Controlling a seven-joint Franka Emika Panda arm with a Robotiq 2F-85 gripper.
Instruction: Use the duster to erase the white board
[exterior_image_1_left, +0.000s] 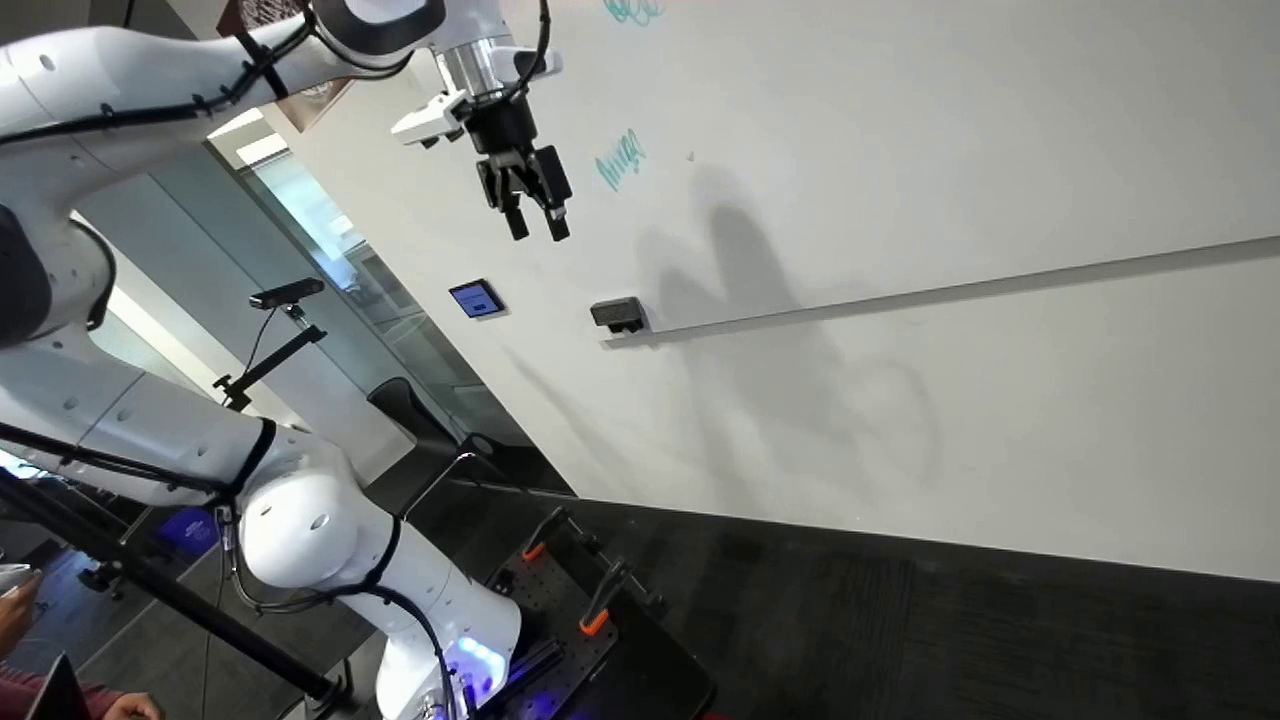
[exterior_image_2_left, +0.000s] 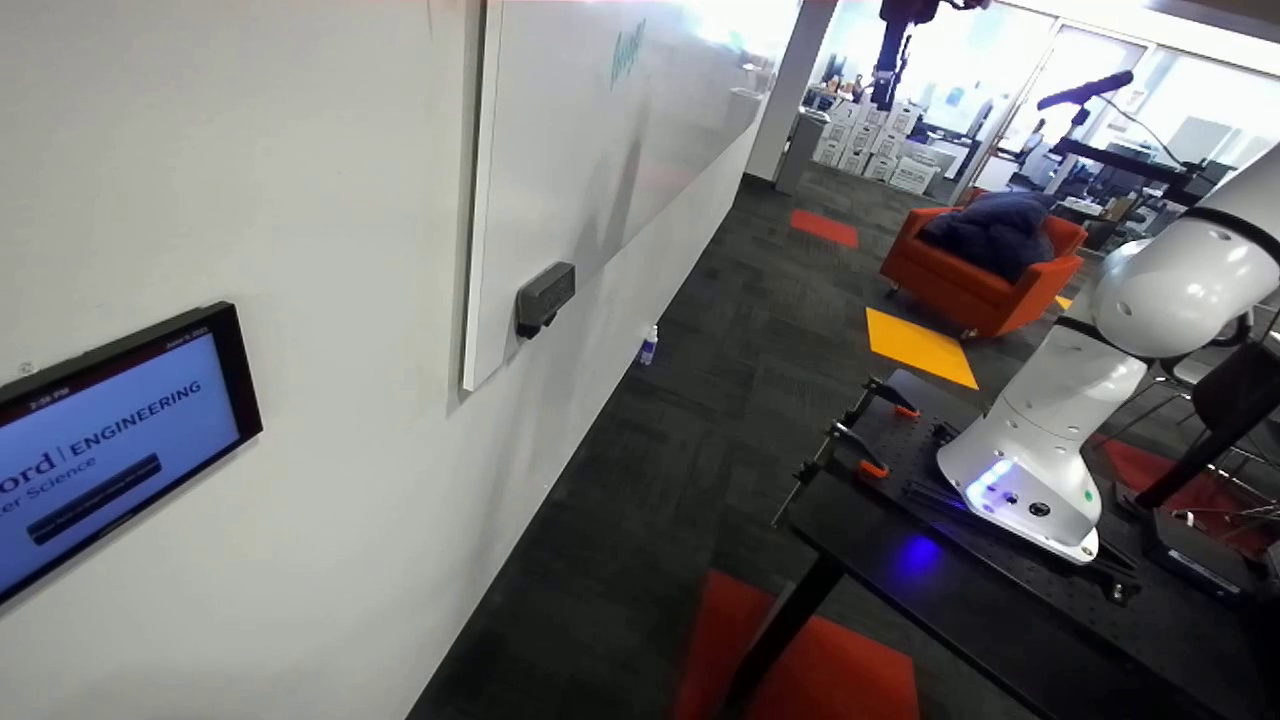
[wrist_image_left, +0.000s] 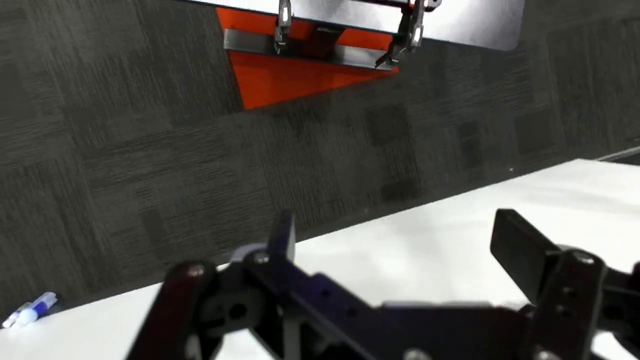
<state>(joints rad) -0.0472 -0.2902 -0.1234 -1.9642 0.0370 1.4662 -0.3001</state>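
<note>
currently: one claw (exterior_image_1_left: 538, 226), spread wide, empty; one dark grey duster (exterior_image_1_left: 619, 313), at lower edge of white board (exterior_image_1_left: 920, 140), could be knocked loose should an off-centre approach clip it.

Duster (exterior_image_1_left: 618, 313) on the white board (exterior_image_1_left: 950, 140), at its lower edge near one corner
In an exterior view, wall display (exterior_image_1_left: 477, 299) to the left of the duster and gripper (exterior_image_1_left: 538, 230) above both, apart from the white board; in an exterior view, bottle (exterior_image_2_left: 649, 347) on the carpet (exterior_image_2_left: 640, 480) at the foot of the wall (exterior_image_2_left: 330, 500), robot base (exterior_image_2_left: 1020, 485) on the table (exterior_image_2_left: 1000, 620) with two clamps (exterior_image_2_left: 862, 452) along the edge toward the wall, armchair (exterior_image_2_left: 975, 290) farther back, beyond the table
</note>
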